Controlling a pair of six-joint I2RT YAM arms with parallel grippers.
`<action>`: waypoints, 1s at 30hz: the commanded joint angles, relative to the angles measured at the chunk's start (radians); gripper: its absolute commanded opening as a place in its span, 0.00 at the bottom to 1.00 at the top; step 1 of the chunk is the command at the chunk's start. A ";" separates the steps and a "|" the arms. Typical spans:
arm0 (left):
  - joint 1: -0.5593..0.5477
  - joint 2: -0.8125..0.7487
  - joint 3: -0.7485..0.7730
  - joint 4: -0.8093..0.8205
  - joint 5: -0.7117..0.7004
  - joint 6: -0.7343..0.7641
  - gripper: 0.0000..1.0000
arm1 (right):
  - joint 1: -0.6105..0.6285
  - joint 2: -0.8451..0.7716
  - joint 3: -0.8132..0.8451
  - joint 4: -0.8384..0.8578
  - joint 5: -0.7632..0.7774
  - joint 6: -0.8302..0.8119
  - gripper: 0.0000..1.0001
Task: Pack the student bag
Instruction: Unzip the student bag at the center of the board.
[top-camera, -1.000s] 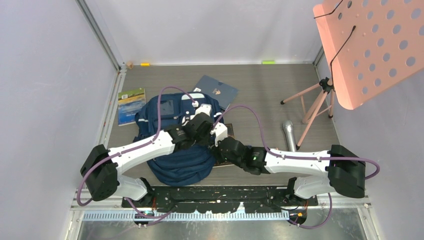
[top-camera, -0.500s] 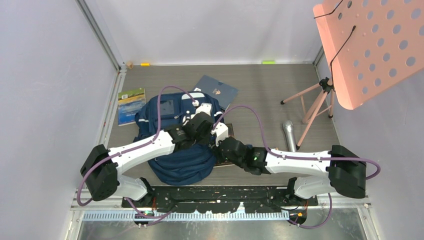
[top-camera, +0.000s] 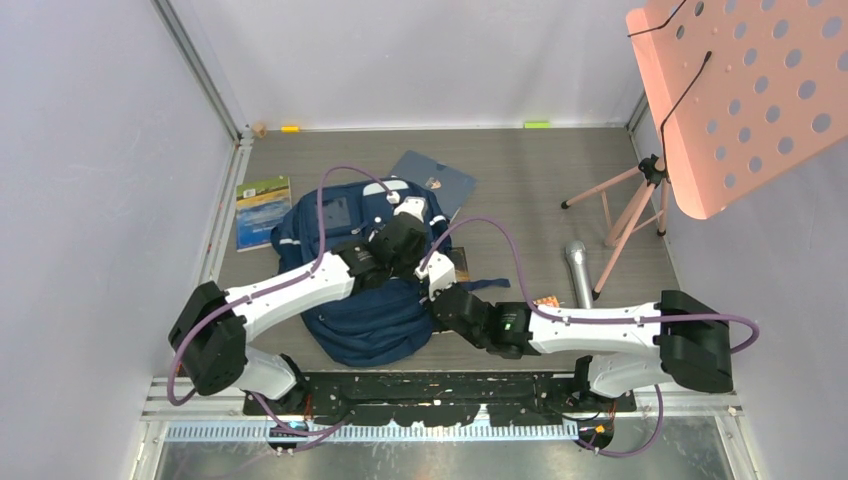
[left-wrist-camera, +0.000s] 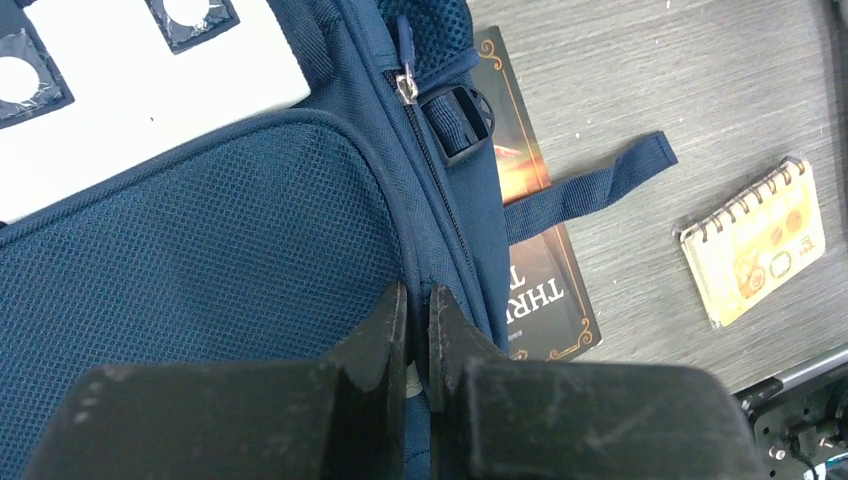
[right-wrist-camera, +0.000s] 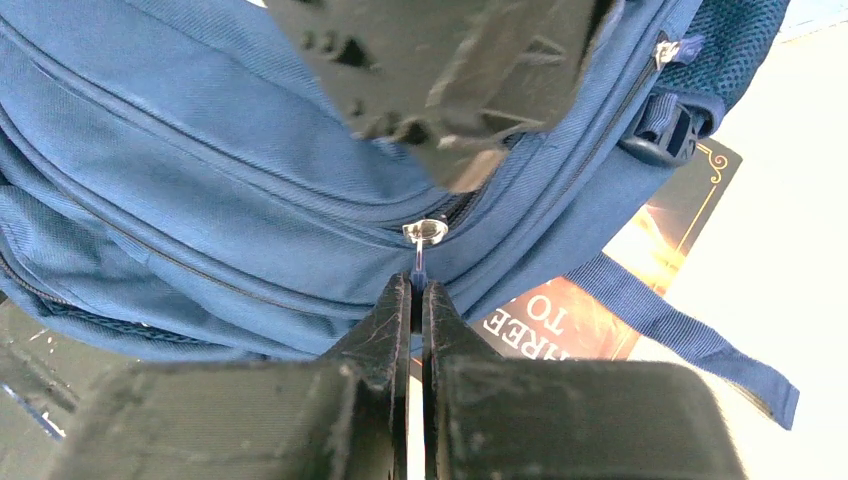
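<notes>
The student bag (top-camera: 345, 285), navy blue with white patches (left-wrist-camera: 150, 80), lies in the middle of the table. My left gripper (left-wrist-camera: 418, 300) is shut on a fold of the bag's fabric beside a zipper seam; from above it sits over the bag's right side (top-camera: 403, 240). Just nearer, my right gripper (right-wrist-camera: 417, 290) is shut on the blue pull tab of a zipper whose metal slider (right-wrist-camera: 425, 232) is just beyond the fingertips. In the top view that gripper (top-camera: 440, 290) is at the bag's right edge. A dark book (left-wrist-camera: 535, 250) lies partly under the bag.
A small spiral notebook (left-wrist-camera: 755, 240) lies right of the bag, beside a loose strap (left-wrist-camera: 590, 185). A green-covered book (top-camera: 263, 210) lies at the left, a blue folder (top-camera: 437, 180) behind the bag, a silver cylinder (top-camera: 578, 268) to the right. A pink stand (top-camera: 740, 90) on a tripod (top-camera: 625, 205) fills the far right.
My left gripper has shut on the bag's fabric and moved slightly away from the bases. The right gripper has held still with the zipper tab.
</notes>
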 joint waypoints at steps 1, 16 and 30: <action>0.058 0.052 0.102 0.276 -0.066 0.031 0.00 | 0.064 0.023 0.076 0.014 -0.023 0.010 0.01; 0.123 0.241 0.273 0.438 -0.052 -0.010 0.00 | 0.088 0.108 0.145 0.096 0.052 0.030 0.00; 0.192 0.304 0.332 0.509 0.043 -0.005 0.07 | 0.048 0.134 0.180 0.050 0.132 0.039 0.01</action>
